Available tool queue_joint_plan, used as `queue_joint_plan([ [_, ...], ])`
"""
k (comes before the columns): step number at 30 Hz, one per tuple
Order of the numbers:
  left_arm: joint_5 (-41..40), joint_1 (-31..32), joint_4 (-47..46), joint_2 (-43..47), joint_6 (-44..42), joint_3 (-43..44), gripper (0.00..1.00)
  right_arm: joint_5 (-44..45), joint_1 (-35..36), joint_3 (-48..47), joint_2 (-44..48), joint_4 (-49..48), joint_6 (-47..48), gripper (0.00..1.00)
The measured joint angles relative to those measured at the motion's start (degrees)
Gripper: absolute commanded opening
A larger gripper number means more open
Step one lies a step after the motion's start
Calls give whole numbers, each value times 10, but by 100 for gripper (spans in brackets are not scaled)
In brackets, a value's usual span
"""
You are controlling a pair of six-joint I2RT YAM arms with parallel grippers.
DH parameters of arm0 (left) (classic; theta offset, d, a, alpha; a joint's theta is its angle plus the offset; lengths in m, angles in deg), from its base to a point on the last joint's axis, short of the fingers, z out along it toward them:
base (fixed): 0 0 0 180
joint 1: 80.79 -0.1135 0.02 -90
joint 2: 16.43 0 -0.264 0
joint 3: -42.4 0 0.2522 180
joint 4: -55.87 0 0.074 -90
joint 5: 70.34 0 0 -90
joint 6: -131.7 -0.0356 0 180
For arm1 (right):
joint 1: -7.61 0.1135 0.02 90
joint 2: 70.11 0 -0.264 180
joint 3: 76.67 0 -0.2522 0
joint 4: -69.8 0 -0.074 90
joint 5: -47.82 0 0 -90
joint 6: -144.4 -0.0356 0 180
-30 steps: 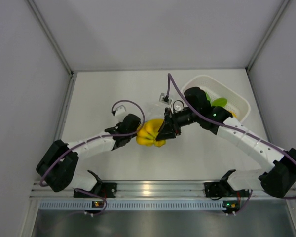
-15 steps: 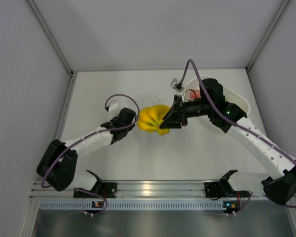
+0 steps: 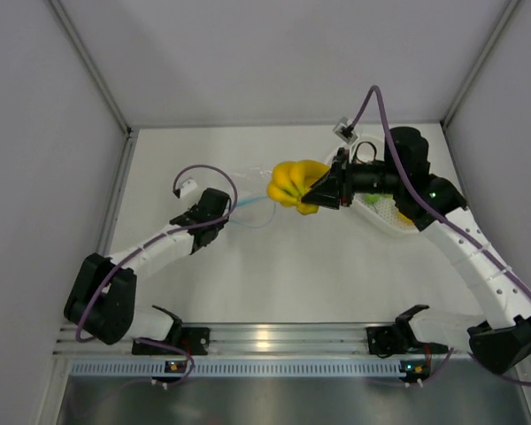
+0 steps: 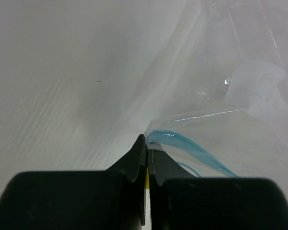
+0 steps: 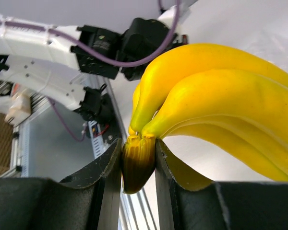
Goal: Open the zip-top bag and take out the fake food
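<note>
Where the bananas [image 3: 292,182] are found: held high above the middle of the surface [image 3: 319,274], outside the bag [image 3: 255,209] and just left of the basket [image 3: 378,212]. Whether they are touched by the plastic cannot be told from above.
Right tool [image 3: 319,189]: set narrow and closed on the bananas. In the wrist view [image 5: 138,163] the dark stem [image 5: 137,160] of the bunch is pinched between the two fingers [image 5: 108,172], and the yellow bananas [image 5: 216,100] are spread up and to the right of it.
Left tool [image 3: 227,212]: pressed almost fully together. In its wrist view [image 4: 147,152] a thin corner of the bag [image 4: 230,143] is clamped at the tips, right where the zip strip [image 4: 192,149] begins.
Bag: clear and crinkled, stretched from the left tool toward the bananas. It is held only at that one corner.
Zip strip: a thin blue line, curved away from the tips to the right. From above it is seen as a pale blue streak [image 3: 248,204] between the two tools.
Basket: white, at the far right of the surface and mostly covered by the right arm. Something yellow-orange is seen inside it, too small to be named.
Left arm [image 5: 38,67]: seen behind the bananas in the right wrist view, white with a purple cable.
</note>
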Motion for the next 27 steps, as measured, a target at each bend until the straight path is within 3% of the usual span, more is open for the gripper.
queue_joint_plan([
  [16,0,-33,46,130,-45,-7,0,453,-101,-35,-4,76,15,0],
  [27,-32,-33,98,163,-81,30,0,622,-148,44,-120,-20,46,0],
])
